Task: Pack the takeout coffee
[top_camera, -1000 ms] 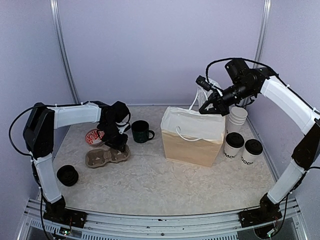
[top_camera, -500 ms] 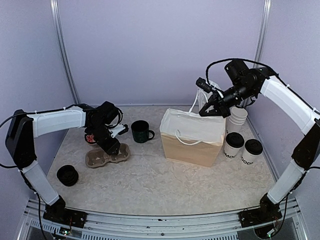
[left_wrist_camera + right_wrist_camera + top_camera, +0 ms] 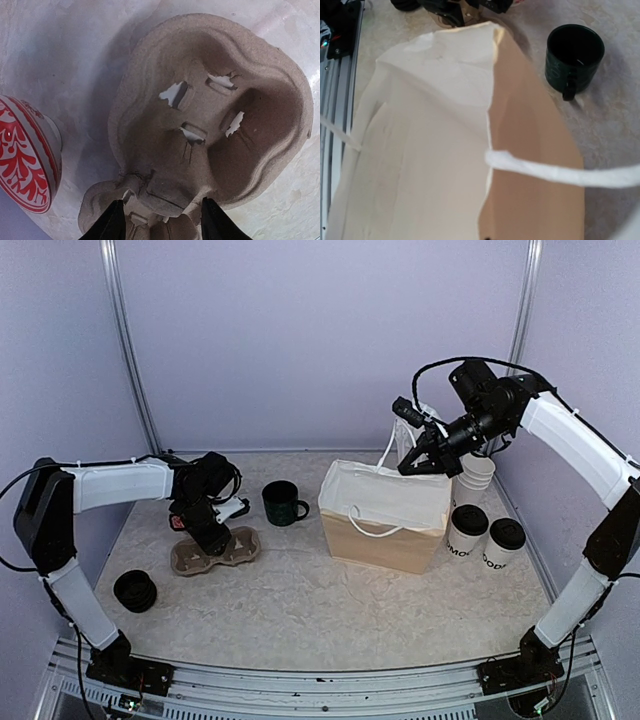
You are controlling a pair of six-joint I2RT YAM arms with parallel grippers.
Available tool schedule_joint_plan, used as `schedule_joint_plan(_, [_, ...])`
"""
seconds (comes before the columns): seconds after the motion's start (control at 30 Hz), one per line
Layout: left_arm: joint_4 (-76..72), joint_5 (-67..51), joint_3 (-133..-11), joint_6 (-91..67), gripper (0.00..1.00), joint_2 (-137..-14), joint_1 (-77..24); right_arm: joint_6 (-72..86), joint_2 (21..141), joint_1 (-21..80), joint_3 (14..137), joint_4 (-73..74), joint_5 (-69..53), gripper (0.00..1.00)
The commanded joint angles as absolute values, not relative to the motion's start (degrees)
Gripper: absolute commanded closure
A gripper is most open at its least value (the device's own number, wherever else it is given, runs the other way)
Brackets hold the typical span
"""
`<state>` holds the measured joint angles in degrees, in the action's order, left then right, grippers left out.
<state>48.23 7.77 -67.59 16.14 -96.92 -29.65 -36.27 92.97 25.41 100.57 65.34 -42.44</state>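
Mottled beige surface [image 3: 300, 610], lilac walls [image 3: 300, 340], two lidded coffee cups [image 3: 466, 532] [image 3: 503, 543], one bag [image 3: 385, 525], one carrier [image 3: 210, 115] straddled by left end effector [image 3: 165, 222], right end effector [image 3: 412, 464] above bag, neither grip discernible.

Pretty sure we're looking at a robotics lab test cell here, not any kind of cafe. A left arm [image 3: 110, 483] and a right arm [image 3: 575, 445], both white and black, are sitting bolted by an aluminium rail [image 3: 320, 680] along the table's [image 3: 320, 610] near edge, with a black cable [image 3: 430, 363] looping off one. Plain lavender panels [image 3: 320, 340] are boxing it all in, and bare metal posts [image 3: 127, 340] are running up the corners. The paper bag [image 3: 385, 525], takeout cups [image 3: 467, 530] and cup carrier [image 3: 215, 552] are sitting out like staged props.
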Motion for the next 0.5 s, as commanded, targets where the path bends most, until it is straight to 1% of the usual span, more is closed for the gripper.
schedule_joint_plan(0.0, [47.8,6.1,-68.7,17.4,0.49,-99.4,-29.4,-37.3,93.9,26.0,100.5,66.8,-43.4,1.00])
schedule_joint_plan(0.2, [48.0,5.3,-69.2,17.2,0.51,-101.4,-29.3,-37.6,94.3,26.1,100.5,67.3,-43.5,1.00])
schedule_joint_plan(0.47, [48.9,1.7,-70.9,15.5,0.62,-102.8,-29.9,-37.5,95.0,26.1,100.6,67.3,-43.9,1.00])
